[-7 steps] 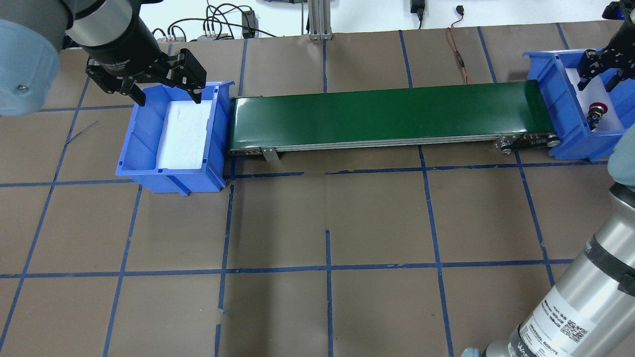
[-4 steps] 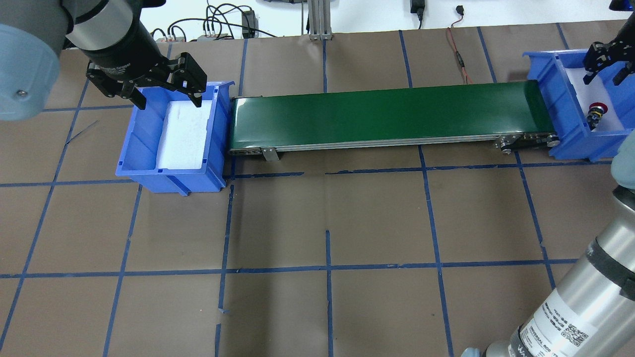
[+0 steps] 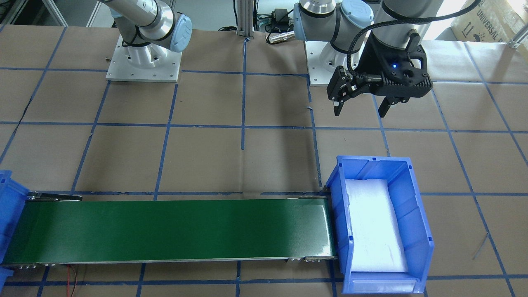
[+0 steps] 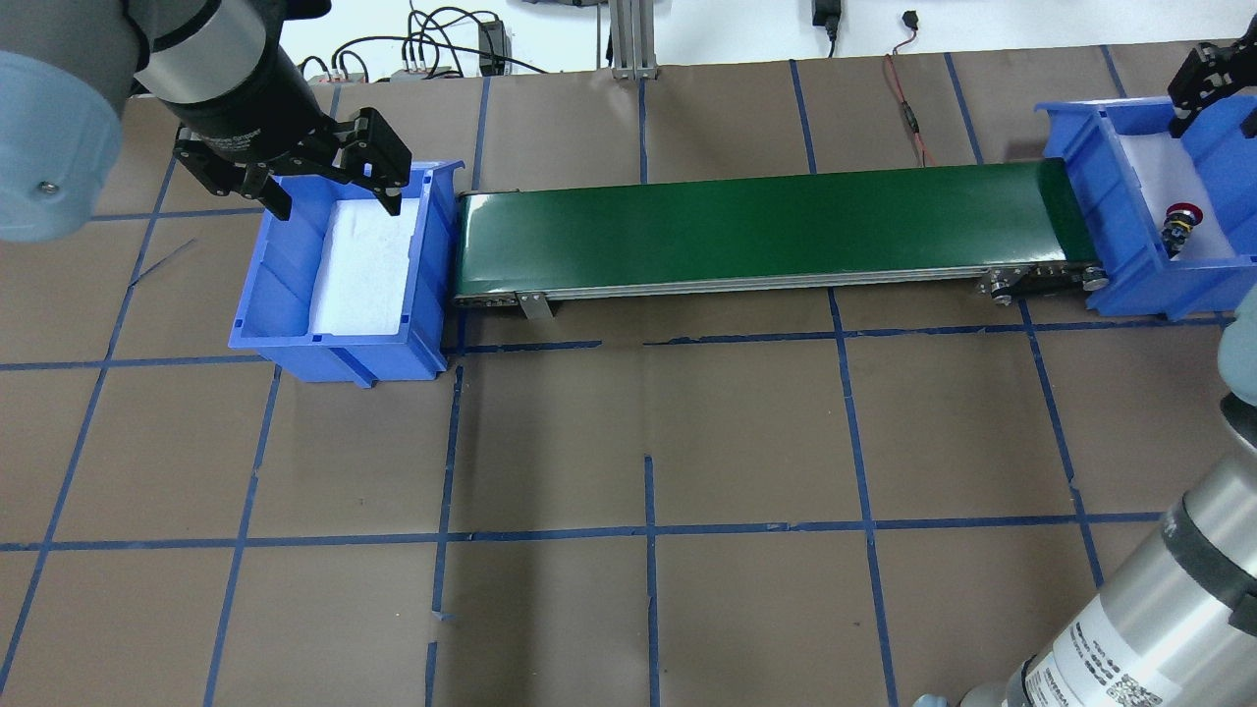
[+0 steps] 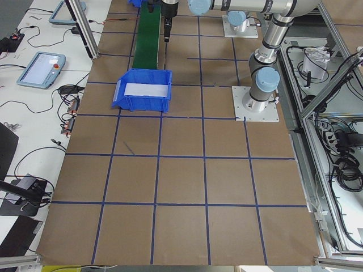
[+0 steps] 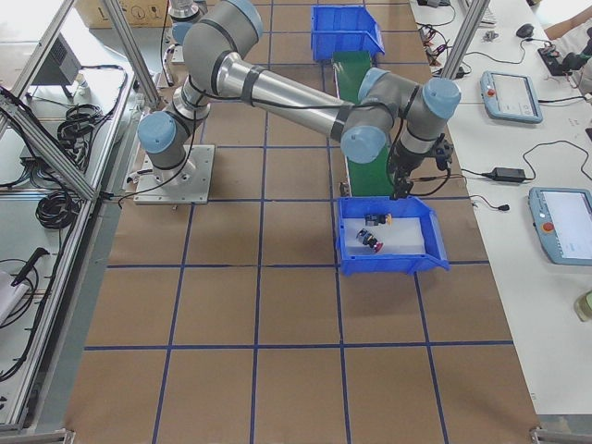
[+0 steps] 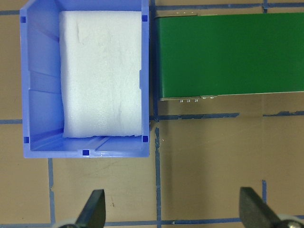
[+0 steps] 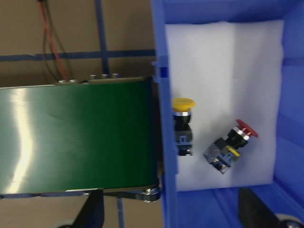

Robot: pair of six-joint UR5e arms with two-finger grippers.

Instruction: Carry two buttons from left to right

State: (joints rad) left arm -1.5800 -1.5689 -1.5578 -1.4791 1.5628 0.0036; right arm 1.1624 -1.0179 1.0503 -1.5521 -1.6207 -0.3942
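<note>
Right wrist-mounted view looks straight down on the right bin (image 8: 164,199), where both buttons lie on their sides on white foam (image 8: 223,61). The yellow button (image 8: 183,128) lies just beside the bin wall that meets the green belt (image 8: 76,137), with its cap toward the far end of the bin. The red button (image 8: 233,144) lies near it, more to the middle of the foam and turned at an angle. The two seem apart, not touching. The right fingers (image 8: 92,211) show at the lower edge of this view, spread wide, with nothing between them, and they hang above the bin and touch no button. In the overhead exterior view only the red button (image 4: 1177,221) is clearly seen, inside the same bin at the right end of the belt. At the other end of the belt stands the left bin (image 4: 265,285), which holds only a sheet of foam (image 4: 363,265). The left fingers (image 7: 93,210) are also spread wide and carry nothing. They hang high over the worktop (image 3: 206,156), close to the left bin, on its side toward the robot as the exterior front-facing view shows it.
</note>
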